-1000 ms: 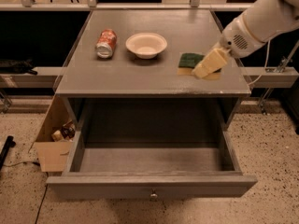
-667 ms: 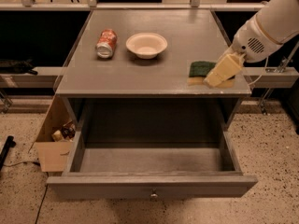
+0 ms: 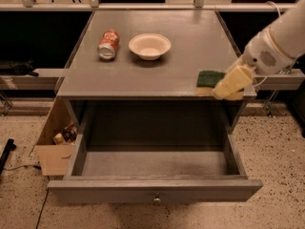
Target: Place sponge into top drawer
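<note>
One sponge (image 3: pixel 208 78), long axis left-right, hand (image 3: pixel 232 83) alongside.

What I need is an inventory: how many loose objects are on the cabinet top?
3. The soda can lies at the back left, the white bowl beside it, the sponge at the front right edge with the gripper at it. The gripper may hide something small.

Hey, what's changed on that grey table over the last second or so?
The pincer, at the sponge's right side, moved toward the front right edge of the table. The sponge went with it and now sits at that edge, above the open top drawer. The can, bowl and drawer stayed put.
</note>
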Robot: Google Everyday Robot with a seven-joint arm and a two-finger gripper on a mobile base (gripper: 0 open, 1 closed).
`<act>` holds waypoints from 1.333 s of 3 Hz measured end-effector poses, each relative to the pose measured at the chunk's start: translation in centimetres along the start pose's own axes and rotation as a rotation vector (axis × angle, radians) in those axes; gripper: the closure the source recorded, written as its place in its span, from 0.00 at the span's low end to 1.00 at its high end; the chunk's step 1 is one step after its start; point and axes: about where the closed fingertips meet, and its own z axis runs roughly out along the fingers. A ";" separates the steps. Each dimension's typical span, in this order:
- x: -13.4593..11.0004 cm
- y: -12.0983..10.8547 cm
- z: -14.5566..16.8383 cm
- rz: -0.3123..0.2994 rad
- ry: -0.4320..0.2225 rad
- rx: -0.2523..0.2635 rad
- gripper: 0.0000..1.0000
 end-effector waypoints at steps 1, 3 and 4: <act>4.6 3.3 -0.9 0.076 -0.084 0.020 1.00; 9.6 7.3 -0.6 0.156 -0.092 0.036 1.00; 9.2 7.3 1.4 0.189 -0.105 0.033 1.00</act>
